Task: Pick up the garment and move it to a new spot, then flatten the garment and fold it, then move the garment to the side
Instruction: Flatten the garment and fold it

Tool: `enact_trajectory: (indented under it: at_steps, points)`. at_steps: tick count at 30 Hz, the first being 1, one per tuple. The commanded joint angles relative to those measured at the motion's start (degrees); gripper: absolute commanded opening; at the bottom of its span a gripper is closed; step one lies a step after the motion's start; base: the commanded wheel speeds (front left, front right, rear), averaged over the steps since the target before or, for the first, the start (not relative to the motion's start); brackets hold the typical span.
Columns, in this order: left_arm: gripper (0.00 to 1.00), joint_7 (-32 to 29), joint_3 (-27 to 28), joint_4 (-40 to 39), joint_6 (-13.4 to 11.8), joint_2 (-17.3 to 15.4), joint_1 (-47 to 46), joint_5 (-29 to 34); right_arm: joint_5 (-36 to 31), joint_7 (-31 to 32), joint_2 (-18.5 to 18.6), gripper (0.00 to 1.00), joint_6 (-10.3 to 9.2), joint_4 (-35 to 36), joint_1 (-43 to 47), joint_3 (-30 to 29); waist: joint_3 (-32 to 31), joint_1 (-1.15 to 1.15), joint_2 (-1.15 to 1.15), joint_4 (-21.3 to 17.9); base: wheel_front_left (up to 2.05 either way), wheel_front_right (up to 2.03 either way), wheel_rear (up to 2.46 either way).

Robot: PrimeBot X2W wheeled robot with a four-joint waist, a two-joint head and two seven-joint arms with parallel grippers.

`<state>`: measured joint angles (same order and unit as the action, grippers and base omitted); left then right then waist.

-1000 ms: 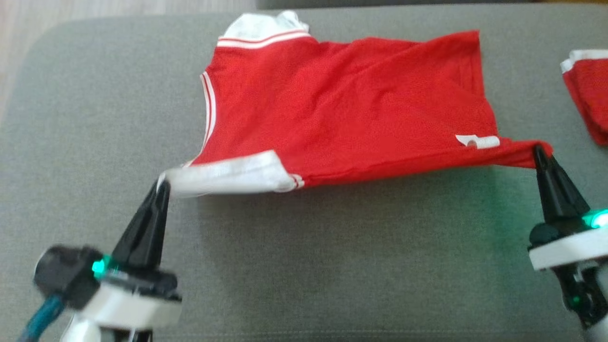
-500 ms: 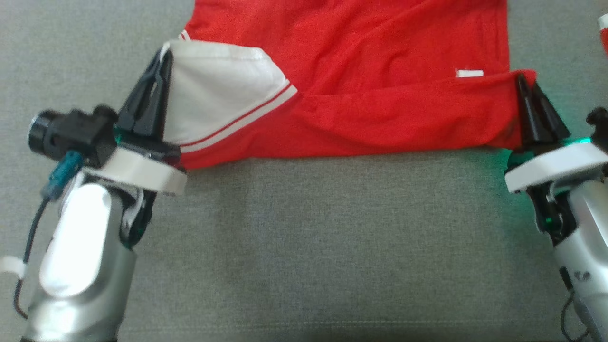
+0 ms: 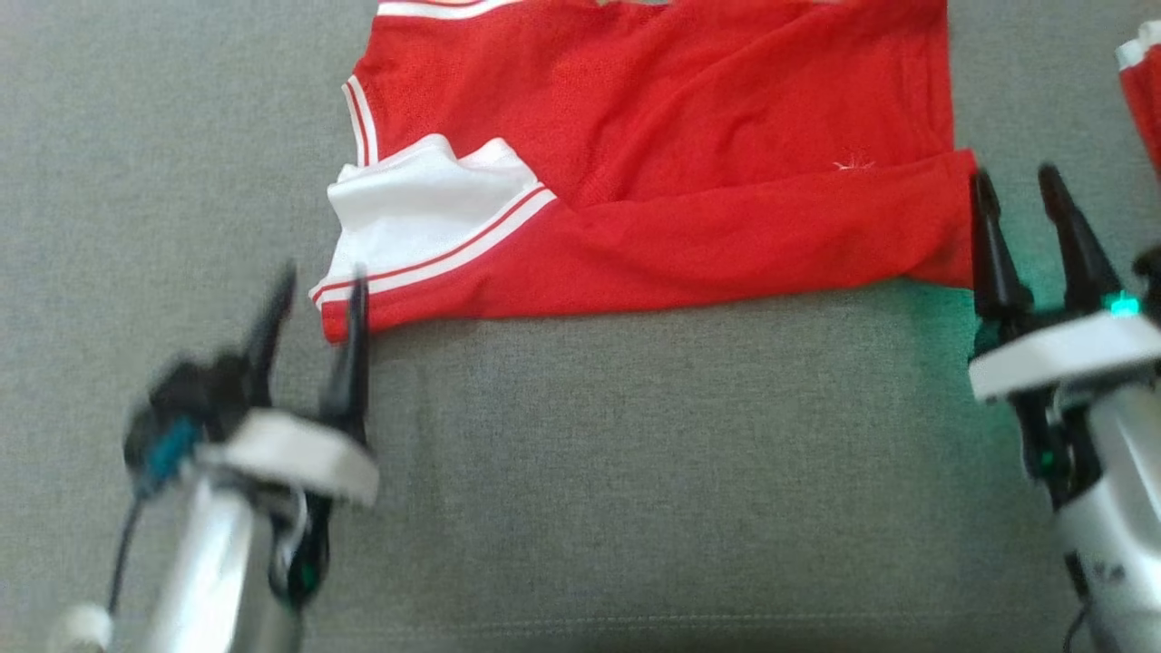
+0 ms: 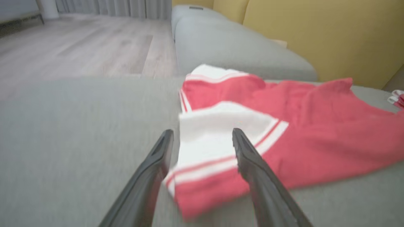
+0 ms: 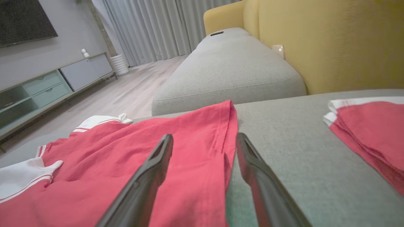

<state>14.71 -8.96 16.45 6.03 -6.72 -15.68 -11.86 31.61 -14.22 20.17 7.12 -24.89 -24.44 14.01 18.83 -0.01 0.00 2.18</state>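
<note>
The garment [image 3: 653, 181] is a red jersey with white striped trim, lying on the grey cushion [image 3: 635, 472] with its near edge folded up over itself. My left gripper [image 3: 324, 277] is open at the near left corner, by the white sleeve, holding nothing. In the left wrist view the left gripper [image 4: 202, 131] has its fingers either side of the white part of the garment [image 4: 284, 126]. My right gripper [image 3: 1013, 177] is open at the near right corner. In the right wrist view the right gripper [image 5: 204, 136] straddles the hem of the garment [image 5: 126, 164].
A second folded red and white garment [image 3: 1145, 91] lies at the right edge, also seen as the folded garment [image 5: 369, 126]. A yellow backrest [image 5: 331, 44] rises behind the cushion. Wooden floor [image 4: 79, 47] lies beyond the cushion's left edge.
Both grippers have opened and let go of the garment's near corners. The folded edge now rests on the garment. The left gripper has drawn back toward me; the camera has also shifted.
</note>
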Motion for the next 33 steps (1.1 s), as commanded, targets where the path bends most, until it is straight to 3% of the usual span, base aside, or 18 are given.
enact_trajectory:
  at_steps: [1,8,17,18,19,21,33]
  points:
    - [1.00,0.29,2.40,-1.11,-0.44,-0.58,0.40,-0.48,-0.47,-0.76,-0.31,1.00,0.36,2.52,2.14,-0.18,-0.45,0.01,0.00,-0.08,0.00,0.00,0.00]
    - [1.00,0.29,4.42,4.12,-0.97,0.61,1.68,-2.50,-2.43,-0.77,-3.18,1.00,0.36,7.44,7.33,-2.41,-0.68,0.01,0.00,-0.78,0.00,0.00,0.00]
    - [1.00,-0.24,3.84,14.58,-0.65,0.31,-2.12,-2.66,-3.60,-0.77,-3.46,1.00,0.36,7.46,7.98,-2.03,-0.54,0.01,0.00,-2.12,0.00,0.00,0.00]
    - [0.84,-0.52,3.54,15.40,-0.46,0.34,-2.26,-2.86,-3.66,-0.77,-3.51,1.00,0.36,7.29,7.97,-2.02,-0.66,0.01,0.00,-2.19,0.00,0.00,0.00]
    - [0.44,-0.66,3.26,16.12,-0.34,0.28,-2.38,-2.91,-3.73,-0.77,-3.63,1.00,0.36,7.04,7.96,-2.02,-0.80,0.01,0.00,-2.22,0.00,0.00,0.00]
    - [0.00,-0.82,3.03,17.40,-0.35,0.21,-2.55,-2.98,-3.87,-0.77,-4.15,1.00,0.36,6.01,7.73,-1.90,-1.10,0.01,0.00,-2.17,0.00,0.00,0.00]
    - [0.00,-0.02,0.94,17.49,0.70,-0.84,-3.52,-3.44,-10.73,2.83,-10.86,1.00,0.36,-9.93,1.77,-7.45,-3.30,0.01,0.00,0.45,0.00,0.00,0.00]
